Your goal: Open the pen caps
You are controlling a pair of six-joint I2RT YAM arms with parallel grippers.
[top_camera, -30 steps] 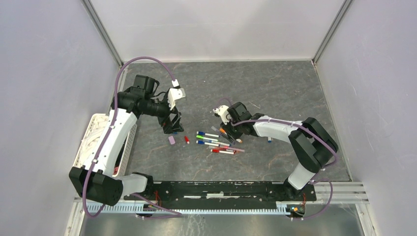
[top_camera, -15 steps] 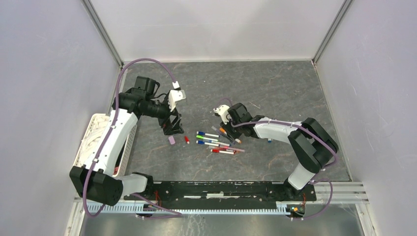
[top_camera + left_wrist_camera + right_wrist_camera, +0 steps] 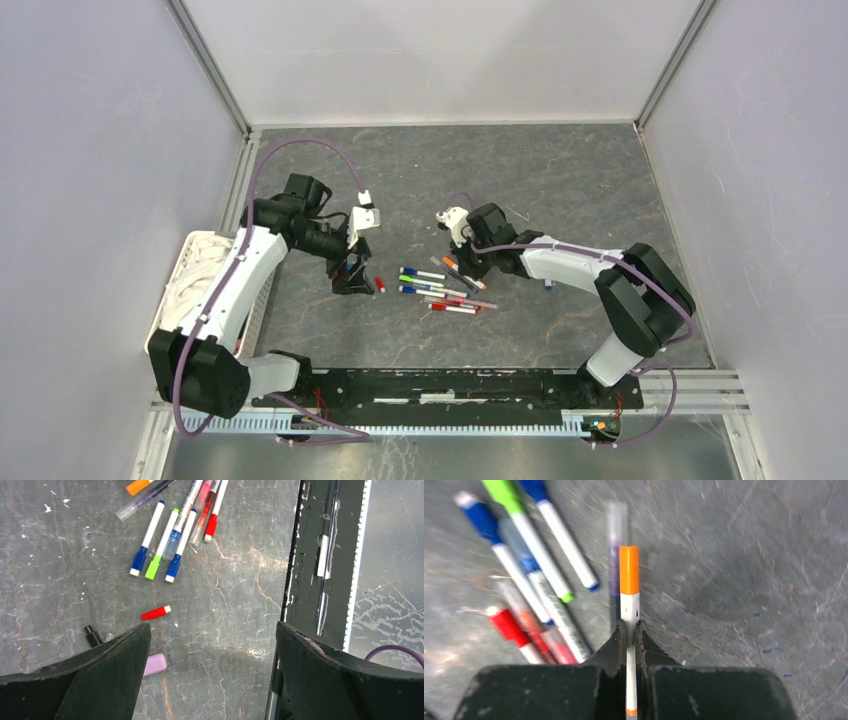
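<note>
Basket: white, at the desk's left edge, well left of the pile of pens.
Left arm: white and black, reaching from the basket side towards the pile.
Left end effector: over the desk, near the pile on its left. The fingers stand wide apart with nothing between them but bare desk.
Black cap: loose, lying flat left of the pile, just beside one finger of the left end effector in the wrist view.
Lilac cap: loose, lying flat left of the pile. Its end is hidden behind that same finger, and contact cannot be told.
Red cap: a short red piece with a white end, loose. It lies alone between the left end effector and the pile, apart from both.
Pile, contents: thin pens side by side and crossing. Two have blue caps, one green and at least one red, and one barrel is clear. These caps sit on their pens.
Orange pen: white barrel, at the pile's right edge and pointing away from the right end effector. Whether it rests on the desk cannot be told.
Orange cap: on the far end of the orange pen, clear of the fingers.
Right end effector: at the pile's right edge, fingers clamped on the orange pen's barrel.
Right arm: stretched low from the right towards the pile.
Rail: black, along the desk's near edge, nearer the camera than the pile.
</note>
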